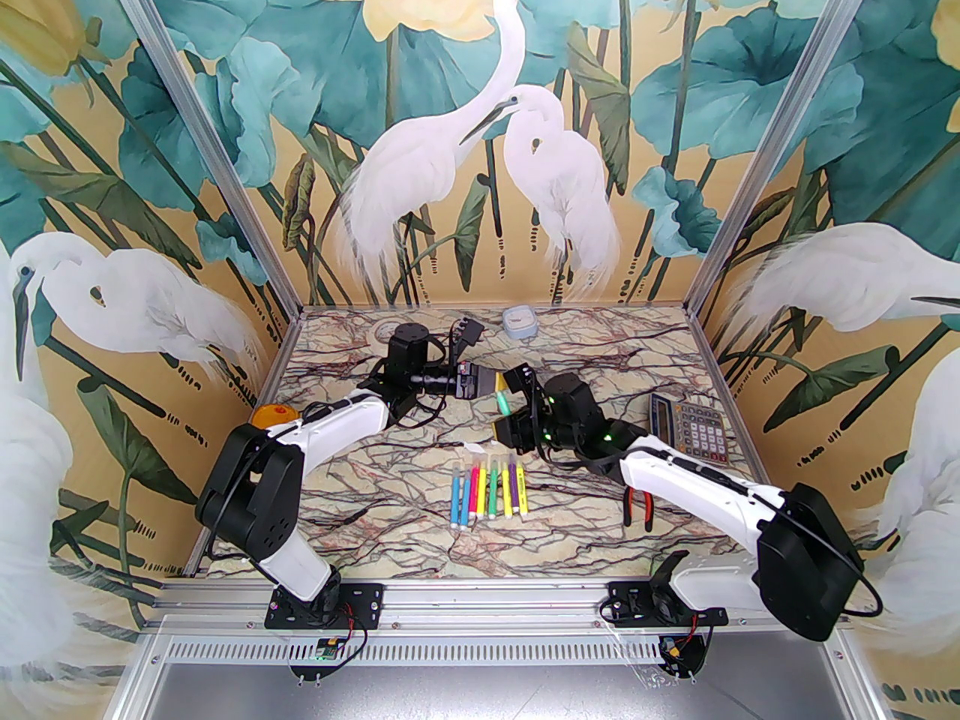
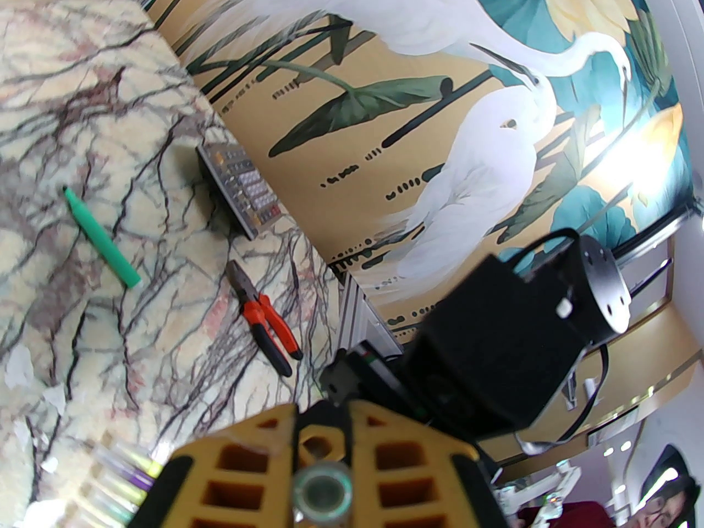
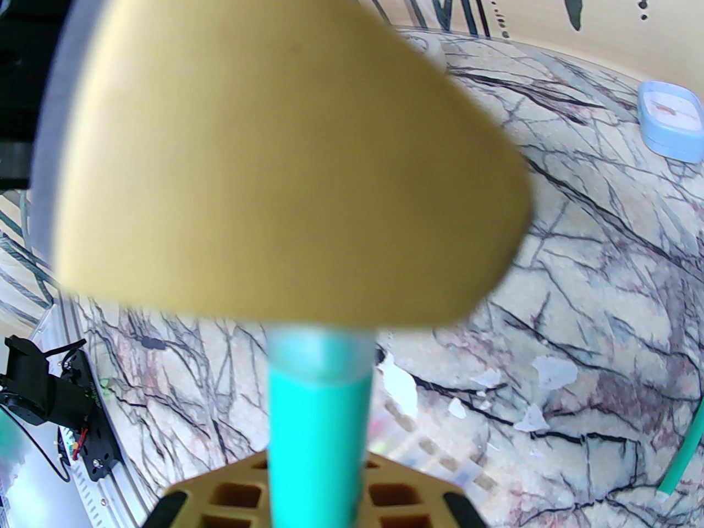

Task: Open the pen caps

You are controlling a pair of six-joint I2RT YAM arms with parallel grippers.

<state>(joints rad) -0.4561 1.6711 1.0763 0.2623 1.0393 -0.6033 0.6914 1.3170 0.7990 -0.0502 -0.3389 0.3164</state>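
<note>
Nearest the bases, a row of markers [image 1: 487,488] lay side by side on the marbled desk [image 1: 405,544], with blue, pink, yellow and green barrels. Their clear caps [image 2: 118,468] were only a blur at the lower edge of the left wrist view. Right of the row, red-handled pliers [image 1: 637,505] lay partly under the right arm. Beyond the row the 2 hands met tip to tip. The right hand [image 1: 508,404] was clenched on the barrel of a green marker [image 3: 316,421]. The left hand [image 2: 323,460] was clenched on that marker's cap [image 3: 319,350], its yellow fingers [image 3: 264,157] closing over the clear plastic. In the right wrist view the cap sat against the barrel's end, not drawn clear of it. From the left wrist the same cap showed end-on as a small ring between the fingers. A 2nd green marker [image 2: 102,238] lay alone on the desk, its pointed tip showing, apart from the pliers. White scraps [image 3: 550,374] were scattered on the marble near it. Farther right a calculator [image 1: 694,432] rested by the side wall. At the far edge stood a small pale-blue box [image 1: 520,322].
</note>
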